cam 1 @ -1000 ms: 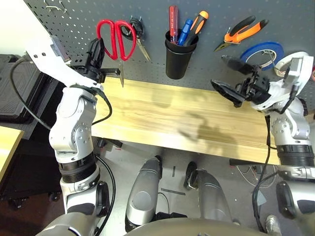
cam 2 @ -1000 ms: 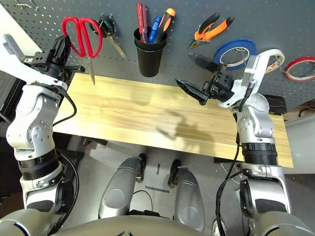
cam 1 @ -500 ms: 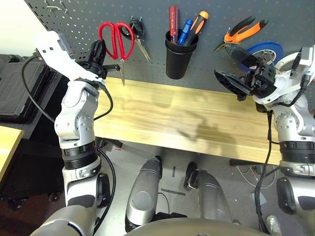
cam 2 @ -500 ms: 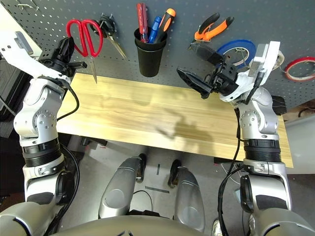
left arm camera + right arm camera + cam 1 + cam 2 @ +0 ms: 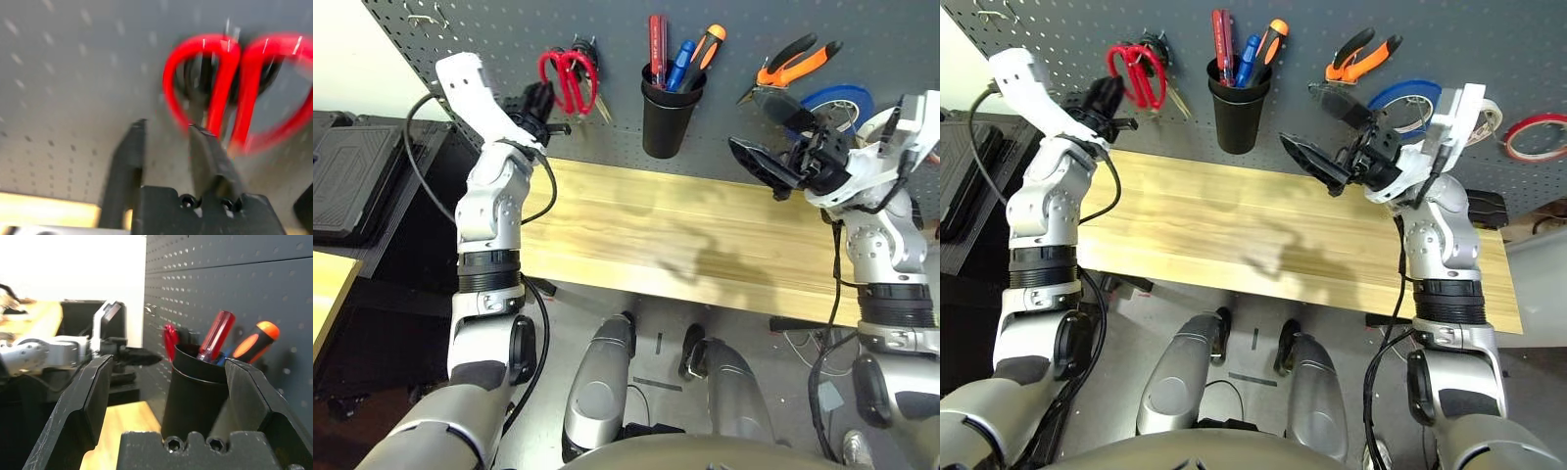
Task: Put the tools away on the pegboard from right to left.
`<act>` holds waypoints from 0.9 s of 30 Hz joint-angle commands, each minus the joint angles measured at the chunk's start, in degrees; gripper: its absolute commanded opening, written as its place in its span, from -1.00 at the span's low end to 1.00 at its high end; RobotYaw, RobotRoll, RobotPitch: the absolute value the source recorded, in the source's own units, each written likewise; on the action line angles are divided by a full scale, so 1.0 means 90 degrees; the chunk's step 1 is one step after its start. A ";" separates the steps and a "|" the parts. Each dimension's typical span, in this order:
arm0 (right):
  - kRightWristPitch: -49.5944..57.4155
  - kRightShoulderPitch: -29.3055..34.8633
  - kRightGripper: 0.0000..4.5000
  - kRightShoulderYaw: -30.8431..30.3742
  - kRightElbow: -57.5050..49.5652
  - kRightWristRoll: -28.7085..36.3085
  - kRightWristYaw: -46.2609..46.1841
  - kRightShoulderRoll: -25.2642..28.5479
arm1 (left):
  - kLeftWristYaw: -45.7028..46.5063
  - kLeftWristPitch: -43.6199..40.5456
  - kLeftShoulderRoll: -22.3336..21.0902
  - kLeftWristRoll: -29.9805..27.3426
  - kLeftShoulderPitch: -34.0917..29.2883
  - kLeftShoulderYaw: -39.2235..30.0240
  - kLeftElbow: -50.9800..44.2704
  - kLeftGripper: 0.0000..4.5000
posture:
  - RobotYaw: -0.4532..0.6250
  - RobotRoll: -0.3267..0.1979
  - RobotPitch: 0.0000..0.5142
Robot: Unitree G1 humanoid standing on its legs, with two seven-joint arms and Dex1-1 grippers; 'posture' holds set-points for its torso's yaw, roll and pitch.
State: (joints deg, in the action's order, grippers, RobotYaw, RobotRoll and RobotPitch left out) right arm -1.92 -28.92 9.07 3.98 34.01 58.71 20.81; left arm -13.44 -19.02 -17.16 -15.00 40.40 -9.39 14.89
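The red-handled scissors hang on the pegboard, over the black-handled scissors. My left gripper is just left of their handles; its fingers stand open with nothing between them. The red-handled screwdriver stands in the black cup. Right of the cup the orange-and-black pliers hang, and the red tape ring hangs at the far right. My right gripper hovers open and empty above the table, between the cup and the pliers.
A blue screwdriver and an orange-and-black one share the cup. A blue tape roll and a white one hang behind my right arm. The wooden table runs below the pegboard. A black case lies at the far left.
My left arm has swung down and to the right, bringing the red scissors onto the board over the black-handled pair, and its fingers have parted. The right gripper has drifted slightly left.
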 commanded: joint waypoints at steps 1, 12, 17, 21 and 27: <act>-0.0269 0.0372 1.00 -0.0037 0.0045 -0.0485 -0.0558 -0.0173 | -0.0383 0.0208 -0.0161 0.0266 -0.0637 0.0280 0.0033 0.57 | 0.28 0.25 -0.20; -0.0937 0.1343 1.00 -0.0064 0.0271 -0.2128 -0.3032 -0.0965 | -0.0529 0.0990 -0.0347 0.0478 -0.2254 0.0094 -0.0398 0.98 | 0.24 0.25 -0.22; -0.1348 0.1574 1.00 0.0093 0.0652 -0.2826 -0.4383 -0.1300 | -0.0159 0.1488 -0.0249 0.0579 -0.2461 -0.0126 -0.0218 0.98 | 0.19 0.25 -0.23; -0.1612 0.1631 1.00 0.0380 0.1065 -0.3102 -0.5330 -0.1396 | 0.0228 0.1938 -0.0159 0.0741 -0.2526 -0.0269 0.0089 0.98 | 0.11 0.25 -0.24; -0.2051 0.1414 1.00 0.0924 0.1933 -0.3287 -0.6359 -0.1045 | 0.0520 0.2526 -0.0070 0.0829 -0.2458 -0.0403 0.0551 0.98 | 0.00 0.25 -0.22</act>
State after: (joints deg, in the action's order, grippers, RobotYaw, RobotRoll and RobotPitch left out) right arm -18.78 -16.12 15.25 19.15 4.98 3.71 10.36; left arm -9.49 2.15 -18.48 -8.23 18.84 -12.58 18.18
